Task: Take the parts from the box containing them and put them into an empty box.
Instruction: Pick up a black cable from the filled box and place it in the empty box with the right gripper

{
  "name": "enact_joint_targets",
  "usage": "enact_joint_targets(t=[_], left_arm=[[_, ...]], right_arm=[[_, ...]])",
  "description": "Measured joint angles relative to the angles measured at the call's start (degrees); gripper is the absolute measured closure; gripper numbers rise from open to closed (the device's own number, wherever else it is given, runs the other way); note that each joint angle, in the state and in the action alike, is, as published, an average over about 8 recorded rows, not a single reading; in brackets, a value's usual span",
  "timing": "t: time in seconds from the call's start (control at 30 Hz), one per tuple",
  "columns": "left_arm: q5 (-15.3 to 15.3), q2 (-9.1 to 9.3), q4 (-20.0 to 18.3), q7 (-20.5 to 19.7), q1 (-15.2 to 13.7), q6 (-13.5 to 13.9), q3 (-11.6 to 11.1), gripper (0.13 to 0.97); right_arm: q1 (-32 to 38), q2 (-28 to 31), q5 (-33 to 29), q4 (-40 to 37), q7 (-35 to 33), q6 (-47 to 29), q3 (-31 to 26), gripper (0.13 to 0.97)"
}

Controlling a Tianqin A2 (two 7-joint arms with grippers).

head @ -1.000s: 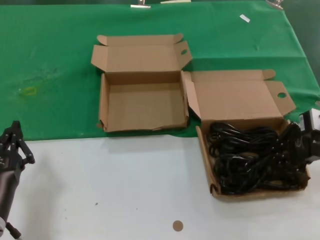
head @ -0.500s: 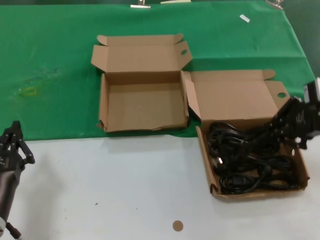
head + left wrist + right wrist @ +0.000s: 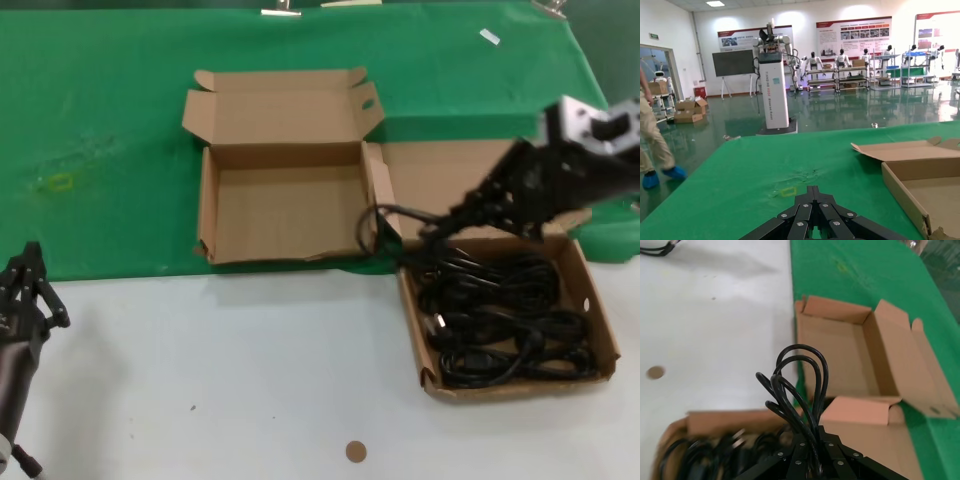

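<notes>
My right gripper (image 3: 455, 215) hangs over the back left corner of the box containing them (image 3: 520, 388), shut on one black power cord (image 3: 385, 222). The cord's loops reach toward the empty box (image 3: 290, 210). In the right wrist view the loops (image 3: 800, 380) stick out past the shut gripper (image 3: 812, 432), with the empty box (image 3: 840, 355) beyond them. More cords (image 3: 510, 320) lie in the right-hand box. My left gripper (image 3: 30, 280) is parked at the lower left over the white table. In its own view the left gripper (image 3: 813, 189) is shut on nothing.
Both boxes stand with lids open where the green cloth (image 3: 100, 120) meets the white table. A small brown disc (image 3: 355, 451) lies on the table near the front edge. A yellow mark (image 3: 788, 191) shows on the cloth ahead of the left gripper.
The right gripper has risen out of the right-hand box and swung left and back, lifting one cord bundle with it. The left arm has not moved.
</notes>
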Motion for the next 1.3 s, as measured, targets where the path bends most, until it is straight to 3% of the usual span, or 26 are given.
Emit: enact_joint_targets(t=[0.83,1.1,1.3], left_arm=[[0.00,0.00,0.00,0.00,0.00,0.00,0.00,0.953],[0.00,0.00,0.00,0.00,0.00,0.00,0.00,0.953],[0.00,0.00,0.00,0.00,0.00,0.00,0.00,0.953]], right_arm=[[13.42,-21.17,-5.22,-22.78,-4.51,6.17,-6.37,0.933],[18.17,-28.43,-5.53,-34.60,-8.58,8.75,-7.01,0.933],[22.71,-33.76,-5.03,-47.64,-14.63,11.59,-6.32,0.933]])
